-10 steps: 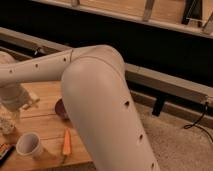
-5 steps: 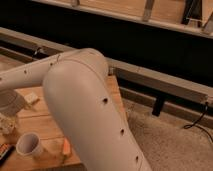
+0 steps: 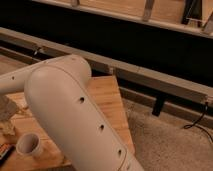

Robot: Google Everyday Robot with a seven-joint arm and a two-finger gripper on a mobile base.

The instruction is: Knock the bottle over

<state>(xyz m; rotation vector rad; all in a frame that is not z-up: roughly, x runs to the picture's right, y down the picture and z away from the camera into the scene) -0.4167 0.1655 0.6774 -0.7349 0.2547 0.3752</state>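
Arm fills most of what I can see: the big white jointed robot arm (image 3: 75, 115) folds at its elbow over the middle of the pale wooden slatted worktop (image 3: 107, 100), with its forearm reaching off to the left. Near the front left corner of the worktop stands the white cylindrical cup (image 3: 30, 145), mouth up. Further left, at the very edge of view, the greyish tool (image 3: 6, 107) hangs at the forearm's end. I cannot tell whether it is apart or together. Just below it, and near the cup, sits the small pale translucent bottle with faint dark speckles (image 3: 8, 130). It seems to be standing, though the edge of view cuts part of it off.

To my eye the step in hand is lining up for the push. Done well, that would be a sideways sweep against the bottle's upper part, above its middle, so it topples rather than slides. A low contact would likely just scoot it along the wood. I'd aim the stroke away from the cup, since the two are close and a careless swing could take the cup down too.
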